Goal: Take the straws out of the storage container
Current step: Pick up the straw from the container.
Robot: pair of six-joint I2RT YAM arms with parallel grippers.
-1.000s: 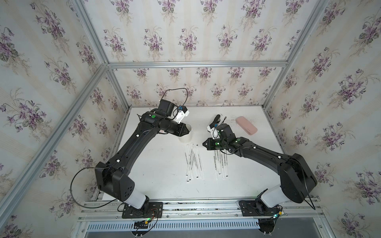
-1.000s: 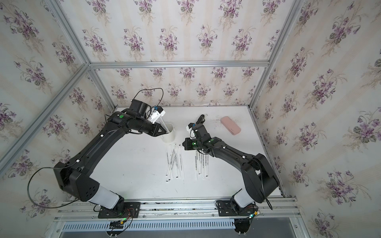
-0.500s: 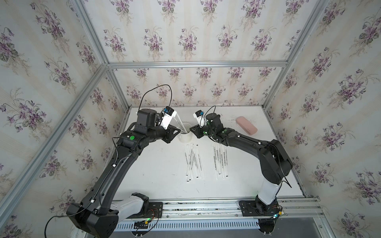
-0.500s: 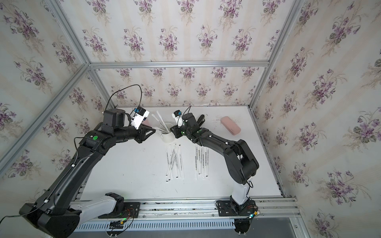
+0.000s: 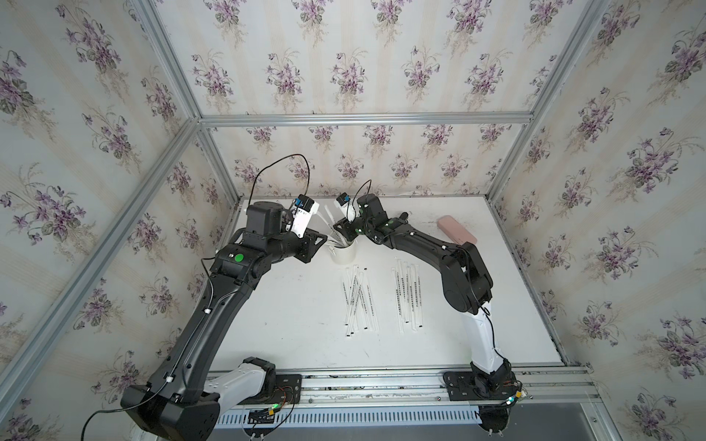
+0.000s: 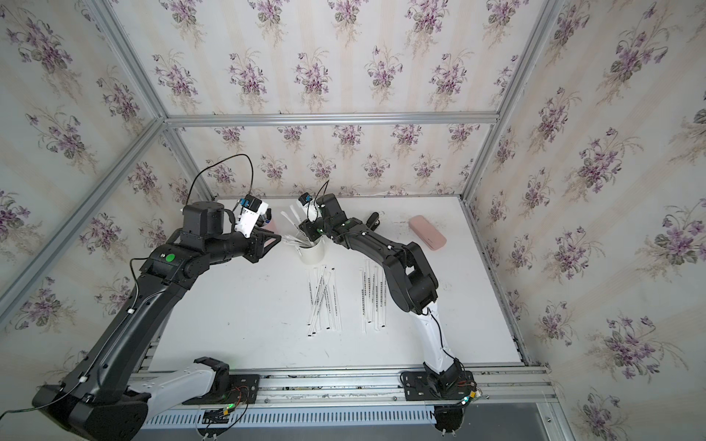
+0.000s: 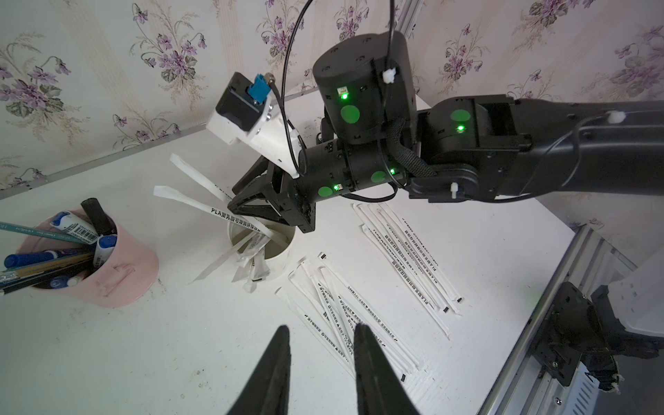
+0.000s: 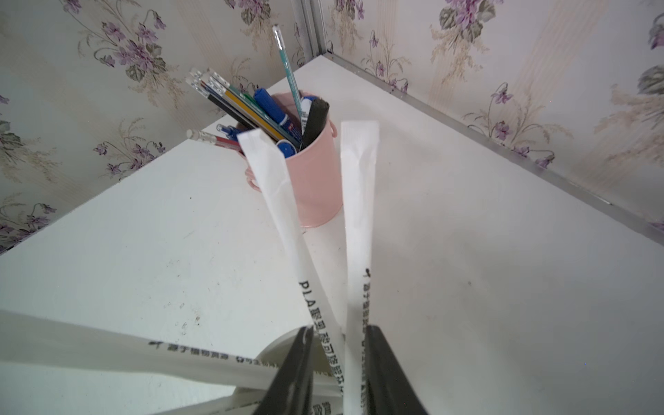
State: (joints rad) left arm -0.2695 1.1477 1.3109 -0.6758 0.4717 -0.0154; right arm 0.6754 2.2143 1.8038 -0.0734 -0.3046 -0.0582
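Observation:
The white storage container (image 5: pixel 345 254) (image 6: pixel 314 255) stands at the back middle of the table, with several wrapped straws (image 7: pixel 201 206) leaning out of it. Two rows of straws lie flat in front of it, one on the left (image 5: pixel 357 298) and one on the right (image 5: pixel 408 294). My right gripper (image 8: pixel 337 330) (image 5: pixel 341 232) hangs over the container's mouth, open, with two upright straws (image 8: pixel 359 201) between its fingers. My left gripper (image 7: pixel 321 328) (image 5: pixel 319 242) is open and empty, just left of the container and apart from it.
A pink cup (image 7: pixel 118 266) (image 8: pixel 312 179) full of pens and pencils stands behind and left of the container. A pink case (image 5: pixel 456 228) lies at the back right. The cage's walls close in the table's sides and back.
My left gripper has drawn back from the container to its left and opened. My right gripper has swung from the right row of straws to the container's mouth and opened around two straws.

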